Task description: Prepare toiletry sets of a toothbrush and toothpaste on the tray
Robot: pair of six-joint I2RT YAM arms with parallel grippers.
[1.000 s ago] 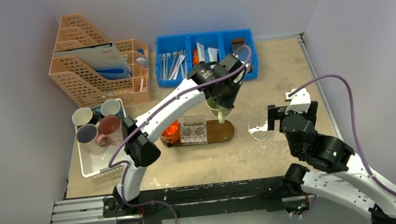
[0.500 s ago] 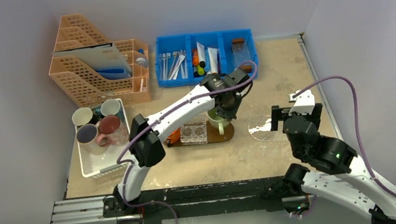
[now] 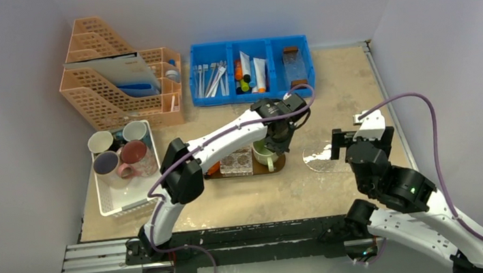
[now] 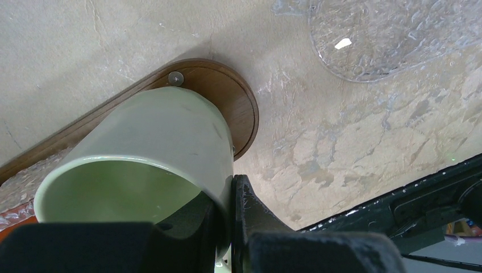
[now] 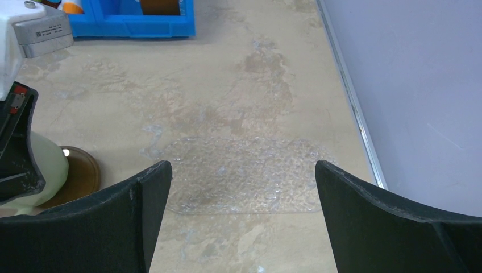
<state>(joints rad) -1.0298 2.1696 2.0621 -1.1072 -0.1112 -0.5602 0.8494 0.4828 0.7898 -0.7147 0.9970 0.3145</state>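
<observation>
The left arm reaches forward and to the right across the tabletop [image 3: 330,99], its forearm stretched low and its wrist bent down over the right end of the brown wooden tray [image 3: 279,165]. The left claw [image 4: 231,211] is clamped on the rim of a pale green cup [image 4: 153,131], with one finger inside the wall and one outside. In the wrist view the cup leans, mouth toward the camera, with its base over the rounded end of the tray. Whether the base touches the wood cannot be told.

The right arm is folded back on the right side, its wrist raised and pointing away from the base. The right claw [image 5: 241,170] hangs with its fingers spread wide and nothing between them, above a clear bubbled sheet [image 5: 227,196] lying flat just beside the tray's right end.

The toothbrushes [image 3: 213,78] lie in the left compartment of the blue bin [image 3: 255,96] at the far edge. The pale tubes [image 3: 260,72] lie in the middle compartment, well apart from the tray.
</observation>
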